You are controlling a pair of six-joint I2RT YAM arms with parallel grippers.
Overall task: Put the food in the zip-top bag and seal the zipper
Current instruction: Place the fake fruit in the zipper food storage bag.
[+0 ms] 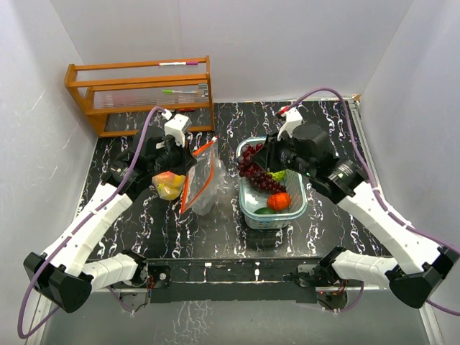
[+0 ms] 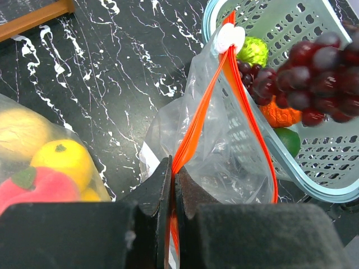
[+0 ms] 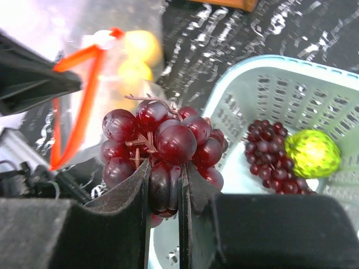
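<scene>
My left gripper (image 1: 188, 159) (image 2: 174, 171) is shut on the orange zipper edge of the clear zip-top bag (image 1: 205, 180) (image 2: 224, 151), holding its mouth up and partly open. My right gripper (image 1: 262, 159) (image 3: 165, 179) is shut on a dark purple grape bunch (image 3: 162, 137) (image 2: 320, 78) (image 1: 249, 159), held above the left rim of the teal basket (image 1: 248, 208) (image 3: 247, 89). The basket holds a second grape bunch (image 3: 269, 157), a bumpy green fruit (image 3: 312, 152) (image 2: 252, 51) and an orange-red fruit (image 1: 279, 200) (image 2: 280, 115). Yellow fruits (image 1: 169, 187) (image 2: 61, 159) and a pink-red piece (image 2: 33, 188) lie under clear plastic to the left of the bag.
A wooden rack (image 1: 140, 90) stands at the back left against the white wall. A smooth green fruit (image 2: 289, 140) lies in the basket's near corner. White walls close in the black marbled table (image 1: 144, 223) on three sides.
</scene>
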